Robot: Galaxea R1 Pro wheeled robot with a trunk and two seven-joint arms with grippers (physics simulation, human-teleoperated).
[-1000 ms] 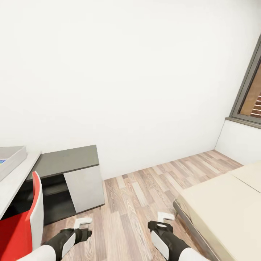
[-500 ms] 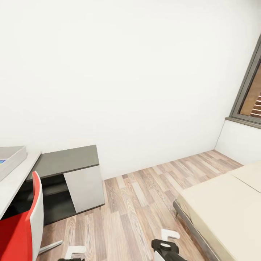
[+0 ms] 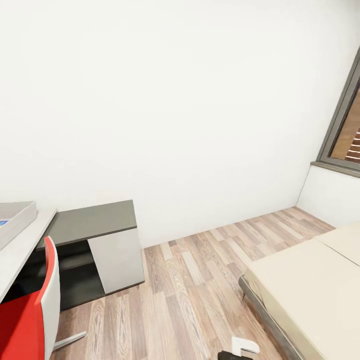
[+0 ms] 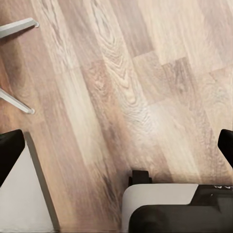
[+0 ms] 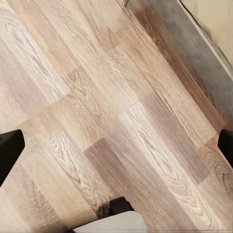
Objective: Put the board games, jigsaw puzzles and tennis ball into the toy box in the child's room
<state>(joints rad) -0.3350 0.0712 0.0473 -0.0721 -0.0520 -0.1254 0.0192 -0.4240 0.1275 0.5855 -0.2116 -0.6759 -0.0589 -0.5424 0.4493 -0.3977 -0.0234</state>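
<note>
Toy box [image 3: 15, 220], light grey and thick-rimmed, sits at the far left on the pale desk [image 3: 20, 250], a sliver of blue showing inside it. Both arms hang low over the wood-plank floor [image 3: 190, 285]. Left gripper [image 4: 116, 145]: its dark fingertips [image 4: 9, 150] stand at opposite edges of the left wrist view, jaws spread wide and holding nothing, with bare planks between them, thin metal chair legs [image 4: 17, 26] to one side and part of the robot's own white-and-black body [image 4: 174, 208] below. Right gripper [image 5: 116, 145]: likewise spread wide and empty, its fingertips [image 5: 9, 148] framing bare floor, with the bed's grey frame [image 5: 194, 58] and a strip of cream mattress crossing one corner. From the head camera, one white part of the right arm [image 3: 244, 346] peeks up at the bottom edge. That wider view adds the red chair [image 3: 25, 315] by the desk, a dark grey cabinet [image 3: 95, 245] against the white wall, the cream bed [image 3: 310, 285] at right, and a grey-framed window [image 3: 345, 125] with brown slats.
</note>
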